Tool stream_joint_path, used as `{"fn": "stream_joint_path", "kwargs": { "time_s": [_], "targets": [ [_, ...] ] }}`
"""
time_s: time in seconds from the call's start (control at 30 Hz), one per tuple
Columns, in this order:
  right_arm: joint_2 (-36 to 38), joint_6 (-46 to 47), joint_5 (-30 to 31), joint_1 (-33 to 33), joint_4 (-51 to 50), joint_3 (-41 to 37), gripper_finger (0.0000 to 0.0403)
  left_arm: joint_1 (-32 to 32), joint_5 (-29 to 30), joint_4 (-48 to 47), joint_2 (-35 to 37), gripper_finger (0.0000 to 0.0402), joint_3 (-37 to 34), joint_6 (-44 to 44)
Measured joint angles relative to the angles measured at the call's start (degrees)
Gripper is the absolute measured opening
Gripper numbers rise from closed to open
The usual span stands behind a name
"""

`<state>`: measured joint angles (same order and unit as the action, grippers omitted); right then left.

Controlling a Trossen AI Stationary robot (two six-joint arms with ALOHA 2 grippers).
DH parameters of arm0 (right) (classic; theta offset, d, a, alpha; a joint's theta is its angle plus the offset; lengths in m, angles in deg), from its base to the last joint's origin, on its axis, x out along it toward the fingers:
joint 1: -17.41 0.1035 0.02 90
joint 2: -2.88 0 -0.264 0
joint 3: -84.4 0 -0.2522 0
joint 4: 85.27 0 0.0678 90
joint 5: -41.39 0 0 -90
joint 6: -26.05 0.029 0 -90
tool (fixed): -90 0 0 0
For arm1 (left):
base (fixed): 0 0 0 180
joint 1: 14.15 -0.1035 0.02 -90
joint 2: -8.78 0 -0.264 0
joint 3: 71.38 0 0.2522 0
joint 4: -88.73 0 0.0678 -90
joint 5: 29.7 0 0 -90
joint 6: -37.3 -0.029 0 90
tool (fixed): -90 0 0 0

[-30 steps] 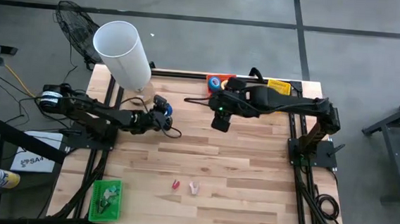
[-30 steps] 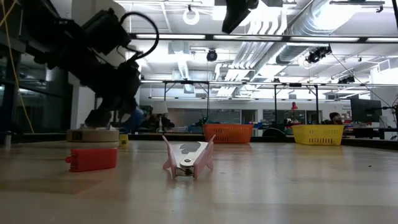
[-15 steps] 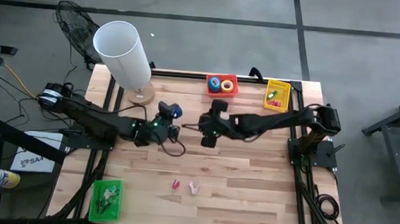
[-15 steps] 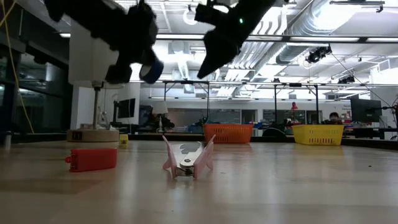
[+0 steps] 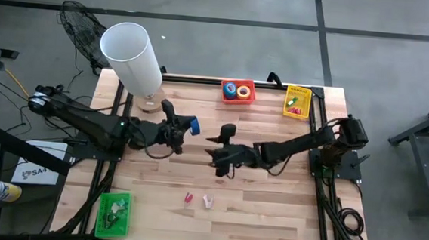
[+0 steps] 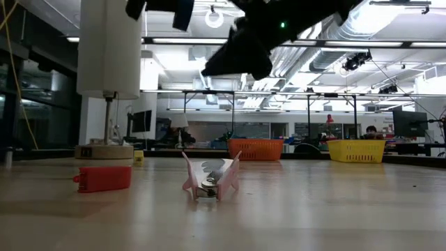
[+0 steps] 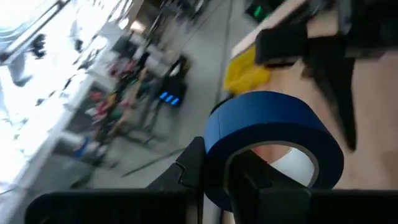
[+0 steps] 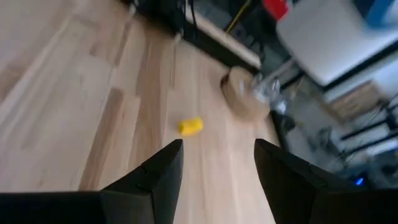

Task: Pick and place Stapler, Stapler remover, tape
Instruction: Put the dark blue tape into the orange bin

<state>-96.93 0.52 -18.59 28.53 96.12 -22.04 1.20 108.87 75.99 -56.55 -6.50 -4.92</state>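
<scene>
My left gripper (image 5: 181, 126) is shut on a blue tape roll (image 5: 192, 124), high above the table's middle; the roll also shows in the left wrist view (image 7: 273, 134). My right gripper (image 5: 219, 147) is open and empty, in the air just right of it, fingers apart (image 8: 217, 168). A red stapler (image 5: 188, 199) and a pink staple remover (image 5: 208, 201) lie on the table near the front; both show in the low view, the stapler (image 6: 103, 177) left of the remover (image 6: 211, 178). Blue and yellow tape rolls lie in an orange basket (image 5: 239, 84) at the far edge. My left gripper pinches the blue roll's ring wall (image 7: 217, 134), one finger (image 7: 245, 180) inside the open centre and one (image 7: 189, 171) outside. The roll is lifted clear of the table and sticks out beyond the fingertips.
A white cylinder on a round wooden base (image 5: 132, 54) stands at the far left. A yellow basket (image 5: 297, 92) with small red and green items sits at the far right, a green basket (image 5: 113, 211) at the near left. A small yellow piece (image 8: 190, 126) lies near the wooden base.
My left gripper has risen from low over the table beside the wooden base, carrying the blue roll up and a little toward the table's right. My right gripper has swung from beside the orange basket toward the near edge and the left, coming lower.
</scene>
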Motion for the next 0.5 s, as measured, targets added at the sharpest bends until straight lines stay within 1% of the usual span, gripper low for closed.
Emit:
{"fn": "stream_joint_path", "kwargs": {
  "time_s": [0.07, 0.13, 0.2, 0.27, 0.4, 0.5],
  "targets": [
    [0.00, -2.91, 1.67, 1.36, 2.87, 0.04, 0.0190, 0.05, -2.97, -1.73, 0.88, 0.0035, -0.02, 2.15],
    [0.02, -5.46, 3.80, 2.65, 6.41, 0.06, 0.0190, 0.07, -7.15, -2.12, 0.95, 0.0035, -0.03, 4.70],
    [0.06, -7.79, 4.15, 3.68, 9.58, 0.10, 0.0190, 0.04, -11.75, -2.94, 0.88, 0.0035, -0.05, 6.36],
    [0.07, -9.51, 3.97, 4.72, 12.42, 0.12, 0.0190, 0.04, -14.92, -2.57, 0.88, 0.0035, -0.05, 6.77],
    [0.07, -12.40, 4.00, 6.62, 16.57, 0.15, 0.0190, 0.04, -18.18, -2.55, 0.56, 0.0035, -0.05, 7.60],
    [0.07, -13.53, 2.83, 7.60, 18.19, 0.15, 0.0190, 0.04, -20.26, -1.58, 0.62, 0.0035, -0.05, 8.03]
  ]
}}
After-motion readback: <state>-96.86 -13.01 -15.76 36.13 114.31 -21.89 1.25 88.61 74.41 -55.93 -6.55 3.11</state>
